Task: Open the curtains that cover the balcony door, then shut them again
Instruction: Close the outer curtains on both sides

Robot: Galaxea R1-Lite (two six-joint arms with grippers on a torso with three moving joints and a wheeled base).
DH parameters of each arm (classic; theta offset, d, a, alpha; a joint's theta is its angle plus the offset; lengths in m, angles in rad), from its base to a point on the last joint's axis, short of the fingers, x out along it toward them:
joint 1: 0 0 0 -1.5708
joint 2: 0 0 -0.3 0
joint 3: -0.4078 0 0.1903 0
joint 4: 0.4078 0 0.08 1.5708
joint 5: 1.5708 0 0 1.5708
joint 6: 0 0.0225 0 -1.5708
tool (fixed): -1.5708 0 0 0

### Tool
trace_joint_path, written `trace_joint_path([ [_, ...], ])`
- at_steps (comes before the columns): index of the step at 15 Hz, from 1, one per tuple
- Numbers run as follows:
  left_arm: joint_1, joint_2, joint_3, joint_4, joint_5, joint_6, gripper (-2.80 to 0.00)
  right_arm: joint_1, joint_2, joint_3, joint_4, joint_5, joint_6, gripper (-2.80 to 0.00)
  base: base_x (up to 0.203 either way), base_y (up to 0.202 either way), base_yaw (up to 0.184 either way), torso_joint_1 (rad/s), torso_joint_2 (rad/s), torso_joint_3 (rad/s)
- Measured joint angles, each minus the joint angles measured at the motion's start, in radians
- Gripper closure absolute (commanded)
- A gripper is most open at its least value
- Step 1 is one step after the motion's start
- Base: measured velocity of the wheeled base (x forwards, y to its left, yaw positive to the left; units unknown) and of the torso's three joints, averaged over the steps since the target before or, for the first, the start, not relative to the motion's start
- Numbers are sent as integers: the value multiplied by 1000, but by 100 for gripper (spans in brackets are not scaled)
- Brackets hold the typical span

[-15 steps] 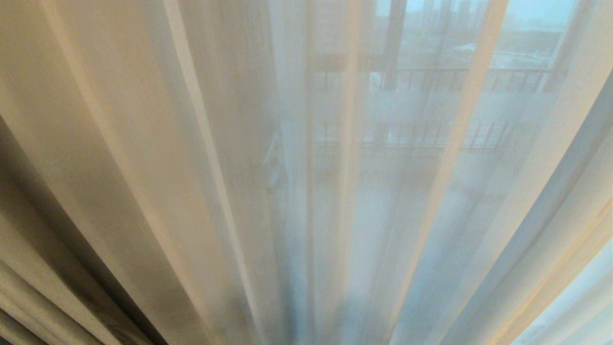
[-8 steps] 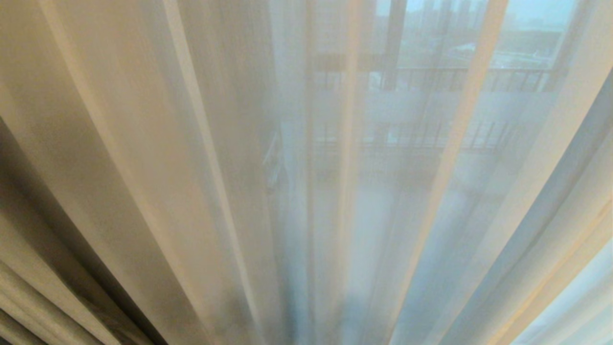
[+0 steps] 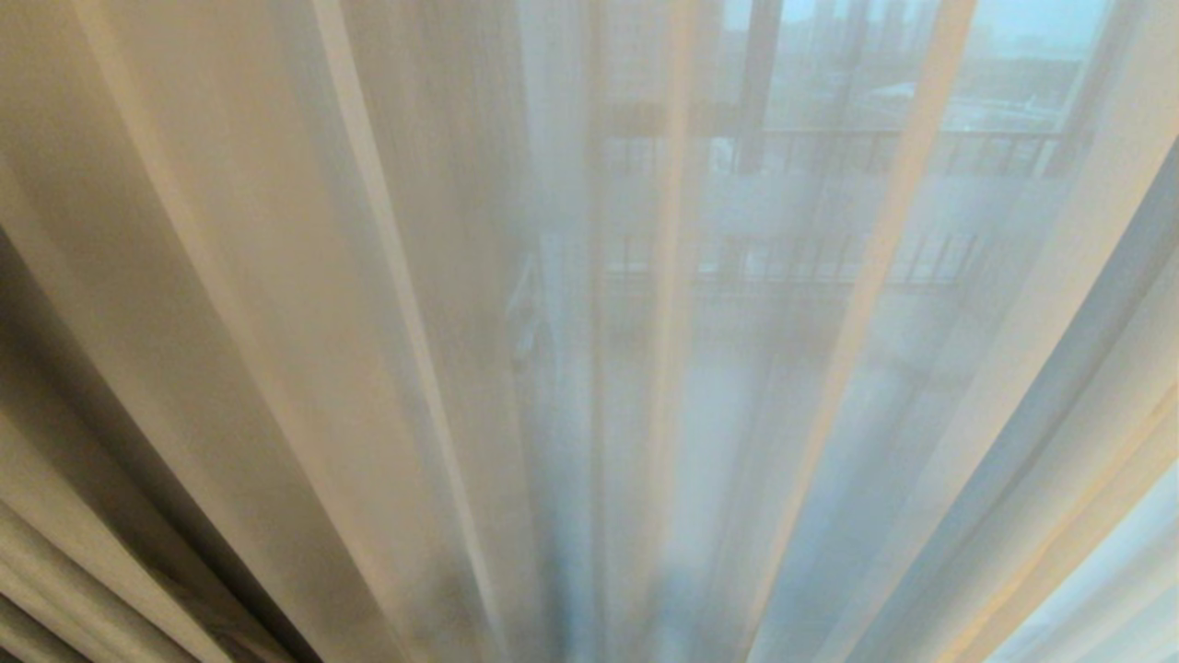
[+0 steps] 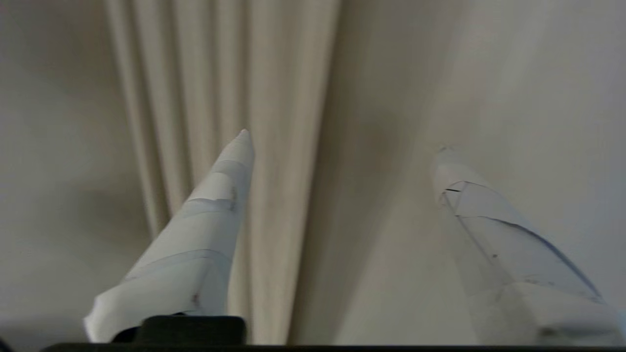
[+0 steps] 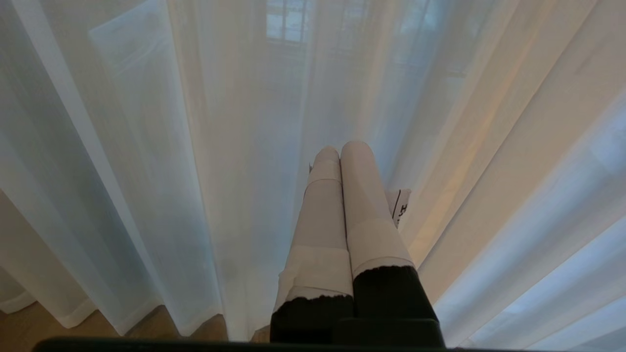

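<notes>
The curtains hang shut across the whole head view: the thin white sheer layer in the middle and right, and heavy cream folds at the lower left. The balcony door is covered; dim dark bars, railings and the city outside show through the sheer. Neither arm is in the head view. In the left wrist view my left gripper stands open, its white fingers pointing at the cream pleats with nothing between them. My right gripper is shut and empty, pointing at the sheer layer.
Wooden floor shows under the sheer's hem in the right wrist view. A small printed tag sticks out beside the right fingers. A smooth cream surface fills the space beside the pleats in the left wrist view.
The head view stays almost the same; the sheer folds only stir slightly.
</notes>
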Motion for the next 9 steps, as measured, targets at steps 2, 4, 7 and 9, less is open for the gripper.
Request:
trace_joint_path([
  [2,46,100,-79,-2,-1,-4,-280,2,0,0,0,0,0,0,0,0,0,0,0,0],
  [4,76,195,-150,-7,0,-8,-280,3,0,0,0,0,-1,0,0,0,0,0,0,0],
  [7,102,329,-250,-11,2,-8,-280,3,0,0,0,0,0,0,0,0,0,0,0,0],
  [9,109,412,-322,-11,5,-8,-280,3,0,0,0,0,0,0,0,0,0,0,0,0],
])
